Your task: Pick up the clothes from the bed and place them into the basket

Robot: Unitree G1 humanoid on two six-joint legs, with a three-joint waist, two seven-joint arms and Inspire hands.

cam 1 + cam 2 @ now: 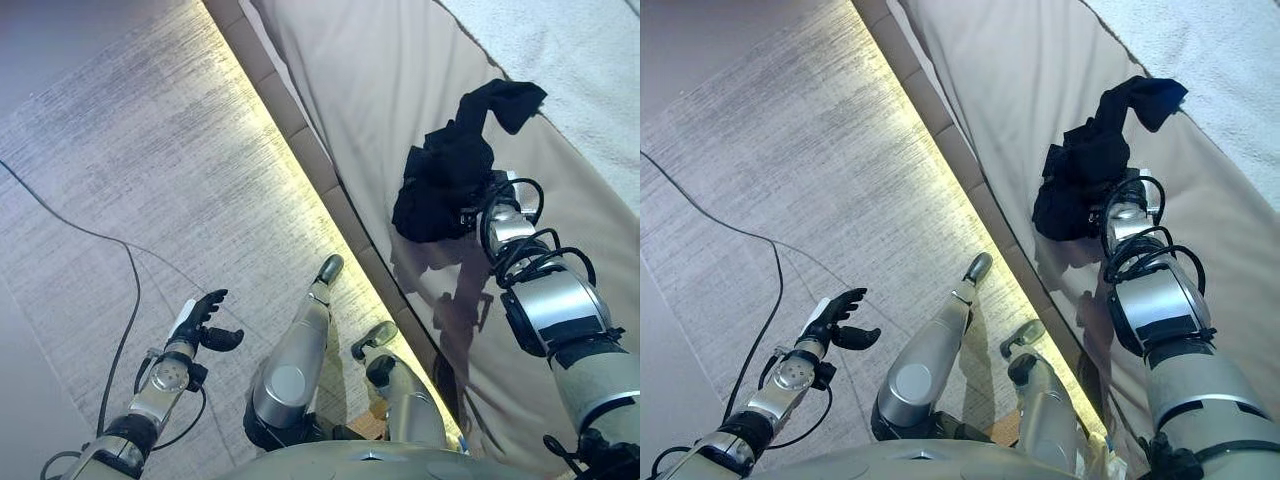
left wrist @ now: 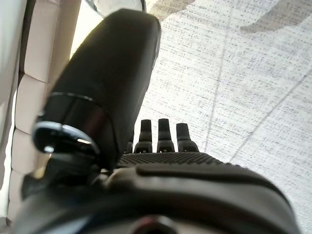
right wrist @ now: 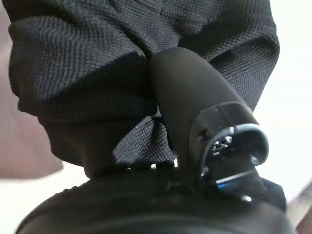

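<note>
A black garment lies bunched on the beige bed, one end trailing toward the white blanket. My right hand is pressed into the garment's near side. In the right wrist view the thumb pinches the black cloth against the hand. My left hand hangs over the floor at the lower left, its fingers relaxed and holding nothing; the left wrist view shows its fingers straight above the carpet.
A white blanket covers the bed's far right. The bed's padded side runs diagonally with a lit strip along its base. Grey carpet fills the left side.
</note>
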